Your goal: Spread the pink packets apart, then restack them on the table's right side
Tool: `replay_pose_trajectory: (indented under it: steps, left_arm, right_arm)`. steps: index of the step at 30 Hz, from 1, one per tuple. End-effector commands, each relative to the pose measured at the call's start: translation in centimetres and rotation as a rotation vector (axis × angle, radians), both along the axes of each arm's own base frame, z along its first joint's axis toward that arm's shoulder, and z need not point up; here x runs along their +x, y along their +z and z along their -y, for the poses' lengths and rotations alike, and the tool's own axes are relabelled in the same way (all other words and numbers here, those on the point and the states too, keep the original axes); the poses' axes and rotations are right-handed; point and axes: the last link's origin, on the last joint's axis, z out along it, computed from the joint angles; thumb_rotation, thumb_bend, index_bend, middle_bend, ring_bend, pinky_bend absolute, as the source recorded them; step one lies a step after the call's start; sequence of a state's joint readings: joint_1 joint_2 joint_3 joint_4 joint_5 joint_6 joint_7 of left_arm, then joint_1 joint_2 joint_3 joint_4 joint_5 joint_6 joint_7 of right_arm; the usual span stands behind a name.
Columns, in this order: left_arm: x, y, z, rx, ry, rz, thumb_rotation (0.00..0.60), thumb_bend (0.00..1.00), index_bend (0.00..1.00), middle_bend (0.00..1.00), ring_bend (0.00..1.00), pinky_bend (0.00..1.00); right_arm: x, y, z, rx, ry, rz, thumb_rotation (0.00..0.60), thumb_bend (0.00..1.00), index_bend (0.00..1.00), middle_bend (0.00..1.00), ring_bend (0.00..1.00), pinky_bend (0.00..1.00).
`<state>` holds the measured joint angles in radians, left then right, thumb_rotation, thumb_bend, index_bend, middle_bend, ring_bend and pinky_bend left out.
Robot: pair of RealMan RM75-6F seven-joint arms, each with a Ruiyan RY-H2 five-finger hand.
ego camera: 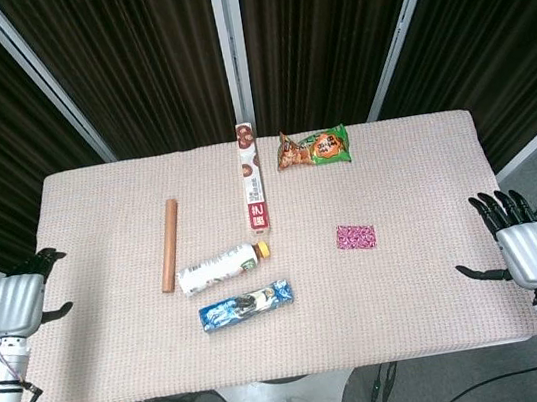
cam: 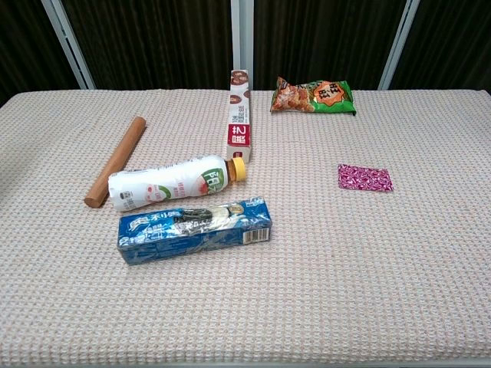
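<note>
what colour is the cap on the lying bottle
Yellow. The bottle has a yellow cap, clearest in the chest view.

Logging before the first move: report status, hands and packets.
Left hand open at table's left edge, right hand open at right edge. Pink packets untouched, right of centre. Nothing in the way.
</note>
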<state>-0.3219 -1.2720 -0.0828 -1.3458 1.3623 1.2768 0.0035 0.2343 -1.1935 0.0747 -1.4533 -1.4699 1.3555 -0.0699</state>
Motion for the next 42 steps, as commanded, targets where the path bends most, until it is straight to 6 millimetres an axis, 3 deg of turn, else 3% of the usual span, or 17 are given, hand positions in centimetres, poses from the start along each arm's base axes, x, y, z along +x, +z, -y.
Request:
replay_pose_trajectory:
  steps: [1, 5, 15, 17, 21, 29, 32, 34, 36, 38, 42]
  left_arm:
    - [0.0, -0.2, 0.1, -0.007, -0.002, 0.006, 0.600, 0.00, 0.29, 0.31, 0.27, 0.35]
    - [0.0, -0.4, 0.2, -0.001, -0.013, 0.019, 0.600, 0.00, 0.29, 0.31, 0.27, 0.35]
    - [0.5, -0.3, 0.4, 0.022, -0.041, 0.049, 0.600, 0.00, 0.29, 0.31, 0.26, 0.35]
    - [0.5, -0.4, 0.5, 0.031, -0.042, 0.061, 0.600, 0.00, 0.29, 0.31, 0.25, 0.34]
    - [0.5, -0.2, 0.6, 0.036, -0.053, 0.052, 0.600, 0.00, 0.29, 0.31, 0.25, 0.34]
    - [0.7, 0.0, 0.7, 0.037, -0.066, 0.047, 0.600, 0.00, 0.29, 0.31, 0.25, 0.34]
    - [0.6, 0.0, 0.8, 0.033, -0.063, 0.047, 0.600, 0.00, 0.29, 0.31, 0.25, 0.35]
    - [0.6, 0.0, 0.9, 0.031, -0.063, 0.042, 0.600, 0.00, 0.29, 0.31, 0.25, 0.35]
    - [0.6, 0.1, 1.0, 0.036, -0.062, 0.043, 0.600, 0.00, 0.29, 0.31, 0.25, 0.35]
    - [0.6, 0.2, 1.0, 0.038, -0.062, 0.045, 0.600, 0.00, 0.29, 0.31, 0.25, 0.35]
    - [0.7, 0.4, 1.3, 0.037, -0.059, 0.054, 0.600, 0.00, 0.29, 0.31, 0.25, 0.35]
  right_arm:
    - [0.0, -0.1, 0.1, 0.003, 0.000, 0.000, 0.286, 0.00, 0.06, 0.07, 0.00, 0.00]
    - [0.0, -0.3, 0.1, 0.011, 0.003, -0.001, 0.308, 0.00, 0.06, 0.07, 0.00, 0.00]
    - [0.2, 0.3, 0.5, 0.004, -0.005, 0.009, 0.294, 0.00, 0.06, 0.07, 0.00, 0.00]
    - [0.3, 0.2, 0.7, 0.008, -0.002, 0.023, 0.298, 0.00, 0.06, 0.10, 0.03, 0.07]
    - [0.5, -0.1, 1.4, -0.004, 0.010, 0.036, 0.356, 0.00, 0.07, 0.26, 0.20, 0.32]
    - [2.4, -0.8, 3.5, 0.012, 0.031, 0.079, 0.378, 0.00, 0.10, 0.34, 0.27, 0.41]
    - [3.5, -1.4, 4.6, 0.041, 0.025, 0.145, 0.455, 0.04, 0.20, 0.54, 0.49, 0.63]
    - [4.2, -2.1, 5.4, 0.089, 0.008, 0.149, 0.553, 0.08, 0.27, 0.83, 0.74, 0.78]
    - [4.6, -2.8, 6.1, 0.140, -0.014, 0.108, 0.599, 0.12, 0.29, 0.99, 0.93, 0.88]
    - [4.8, -3.5, 6.4, 0.169, -0.028, 0.069, 0.600, 0.17, 0.26, 1.00, 0.99, 0.93]
    - [4.9, -6.2, 6.6, 0.307, -0.119, 0.051, 0.600, 0.24, 0.12, 1.00, 1.00, 0.94]
